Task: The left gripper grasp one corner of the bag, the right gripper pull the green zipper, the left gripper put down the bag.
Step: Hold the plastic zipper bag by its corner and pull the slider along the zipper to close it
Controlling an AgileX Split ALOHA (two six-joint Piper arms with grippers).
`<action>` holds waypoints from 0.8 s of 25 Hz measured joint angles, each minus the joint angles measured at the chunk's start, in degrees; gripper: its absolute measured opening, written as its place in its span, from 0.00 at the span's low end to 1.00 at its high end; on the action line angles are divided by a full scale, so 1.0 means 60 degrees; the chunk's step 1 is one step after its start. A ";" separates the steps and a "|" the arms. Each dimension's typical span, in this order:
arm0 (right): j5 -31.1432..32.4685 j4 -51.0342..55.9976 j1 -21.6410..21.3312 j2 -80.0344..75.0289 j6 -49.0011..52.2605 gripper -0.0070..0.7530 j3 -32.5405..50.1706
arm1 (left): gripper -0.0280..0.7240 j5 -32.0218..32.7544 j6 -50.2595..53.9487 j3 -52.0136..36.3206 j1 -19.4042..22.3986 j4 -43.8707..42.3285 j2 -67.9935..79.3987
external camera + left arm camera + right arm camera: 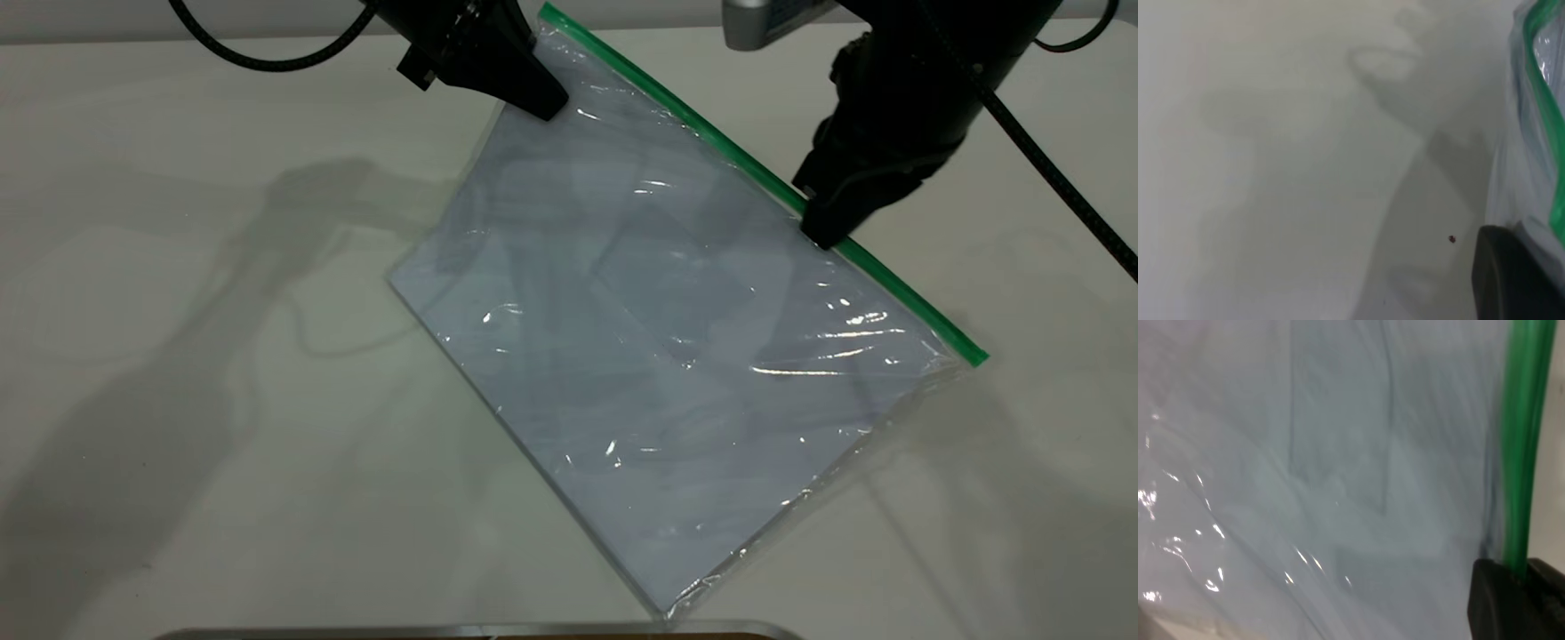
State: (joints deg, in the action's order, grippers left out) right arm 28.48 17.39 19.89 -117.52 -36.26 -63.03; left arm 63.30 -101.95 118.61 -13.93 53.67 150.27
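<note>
The bag is held with its zipper edge up off the worktop, set diagonally, one corner toward the near edge. The zipper runs along the bag's far right edge. The left end effector sits at the bag's far corner, beside the zipper's end. The right end effector sits on the zipper, past mid-length.

The bag is clear, glossy plastic film, wrinkled and glinting, with smooth white paper showing through. Its green zipper looks like smooth plastic. The bench is matt off-white.
</note>
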 joint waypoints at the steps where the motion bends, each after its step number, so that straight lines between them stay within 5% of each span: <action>1: 0.0158 -0.0227 0.0000 0.0000 0.0270 0.06 0.0000 | 0.11 0.0000 0.0019 0.0000 0.0000 -0.0024 -0.0011; 20: 0.3130 -0.2457 -0.0009 0.0000 0.3079 0.06 -0.0006 | 0.11 -0.0031 0.0036 0.0000 0.0011 -0.0362 -0.0079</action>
State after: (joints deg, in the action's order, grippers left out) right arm 47.26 2.64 19.83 -117.52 -17.79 -63.07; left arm 63.12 -101.74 118.61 -13.87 51.50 149.79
